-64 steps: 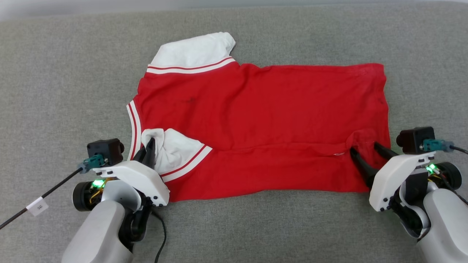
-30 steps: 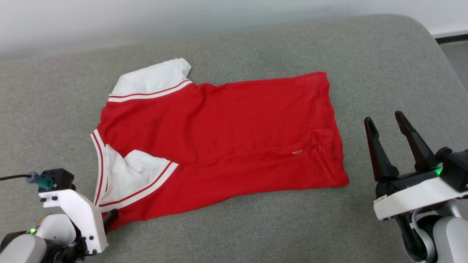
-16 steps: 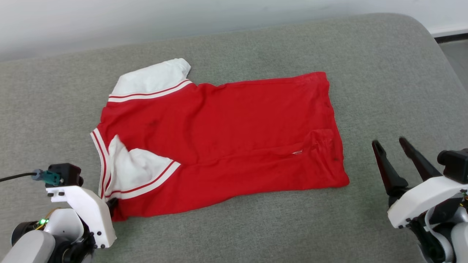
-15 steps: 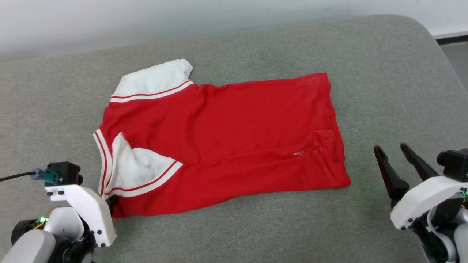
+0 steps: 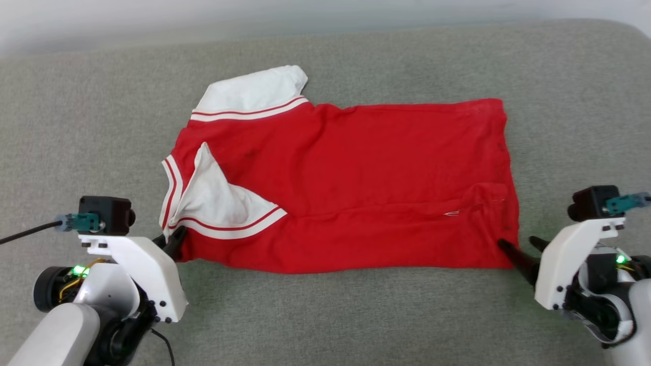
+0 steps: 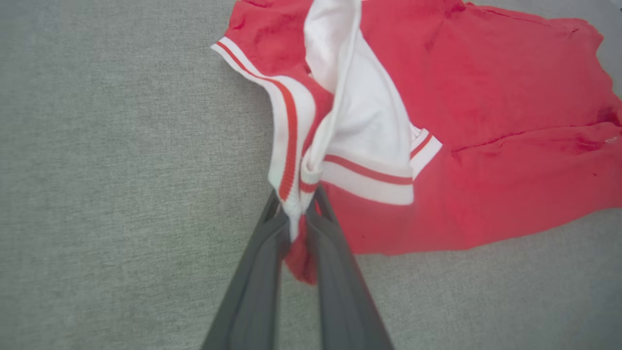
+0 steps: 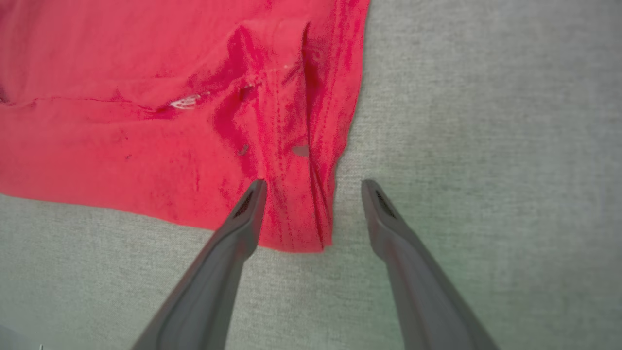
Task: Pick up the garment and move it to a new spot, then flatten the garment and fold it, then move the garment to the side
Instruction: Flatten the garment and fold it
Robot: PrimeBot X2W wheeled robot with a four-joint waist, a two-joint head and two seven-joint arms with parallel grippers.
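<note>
Garment [image 5: 356,178] lay on grey cushion [image 5: 76,101].
Left gripper [image 6: 296,209] pinched the striped trim; right gripper [image 7: 315,187] stood wide around the hem corner.

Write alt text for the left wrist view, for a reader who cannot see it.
The left tool is shut on a bunched corner of the red garment, right at its striped trim. A white sleeve lies folded over the red cloth, and the garment spreads toward the upper right over a grey fabric surface.
</note>
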